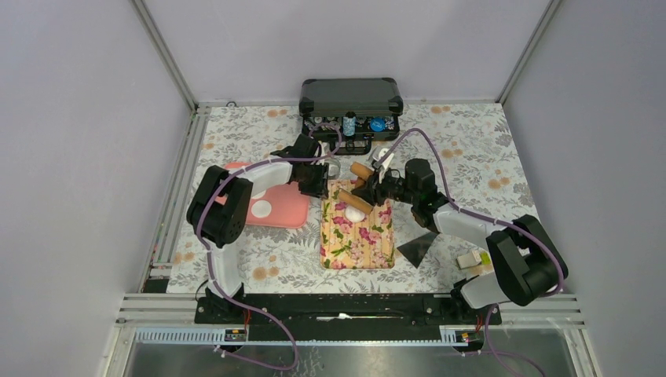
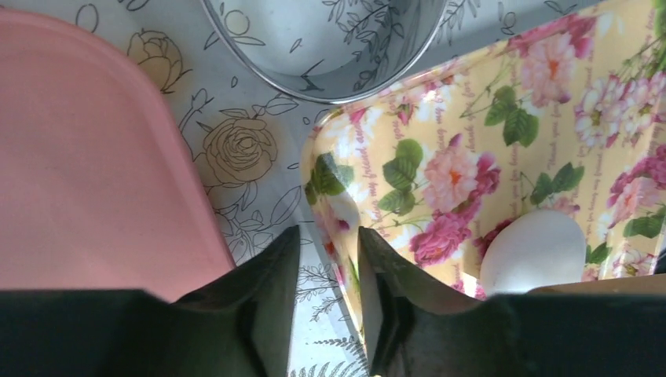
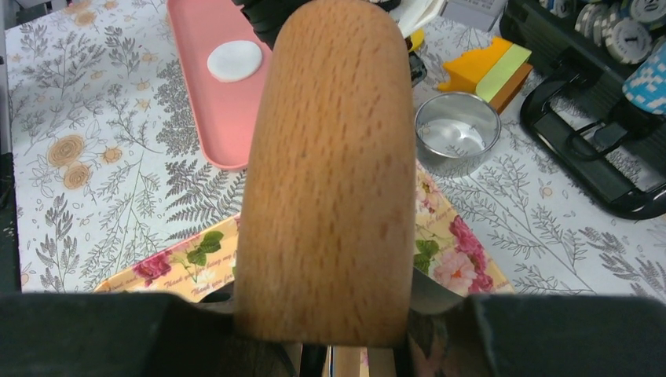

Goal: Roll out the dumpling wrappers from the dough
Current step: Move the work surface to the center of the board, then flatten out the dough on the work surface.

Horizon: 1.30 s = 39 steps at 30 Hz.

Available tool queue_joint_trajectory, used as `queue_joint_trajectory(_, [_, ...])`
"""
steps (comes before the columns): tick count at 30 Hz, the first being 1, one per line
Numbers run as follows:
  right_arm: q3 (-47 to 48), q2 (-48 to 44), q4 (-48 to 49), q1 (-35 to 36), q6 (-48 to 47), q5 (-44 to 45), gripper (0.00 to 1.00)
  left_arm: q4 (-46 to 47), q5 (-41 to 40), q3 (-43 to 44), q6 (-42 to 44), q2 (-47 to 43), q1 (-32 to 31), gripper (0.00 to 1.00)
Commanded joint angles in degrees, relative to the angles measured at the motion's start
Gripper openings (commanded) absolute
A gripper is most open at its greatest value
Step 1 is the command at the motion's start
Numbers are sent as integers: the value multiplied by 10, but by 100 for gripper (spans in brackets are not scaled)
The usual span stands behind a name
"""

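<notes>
Rolling step: right gripper [image 1: 374, 189] clamps rolling pin [image 3: 330, 157] near the dough [image 2: 534, 251]. Left gripper [image 2: 330, 267] straddles floral tray [image 2: 471, 102] rim, grip uncertain. Next: steady tray, press pin down.

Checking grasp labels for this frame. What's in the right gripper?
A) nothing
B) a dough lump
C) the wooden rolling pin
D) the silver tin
C: the right wrist view shows the right gripper closed around the wooden rolling pin, which fills the space between its fingers.
</notes>
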Motion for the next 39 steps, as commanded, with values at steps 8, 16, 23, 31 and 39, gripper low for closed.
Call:
queue_joint_trajectory(8, [6, 13, 37, 4, -27, -6, 0, 3, -68, 20, -79, 26, -3, 0])
queue_joint_trajectory(16, [32, -9, 6, -3, 2, 7, 0, 11, -155, 26, -142, 26, -3, 0])
queue_joint_trajectory(23, [39, -16, -2, -14, 10, -1, 0, -30, -184, 58, -186, 61, -2, 0])
queue_joint_trajectory(31, [61, 46, 24, -14, 1, 10, 0, -16, -160, 45, -181, 68, -3, 0])
queue_joint_trajectory(39, [40, 78, 13, -14, -13, 16, 0, -9, -142, 40, -181, 71, -2, 0])
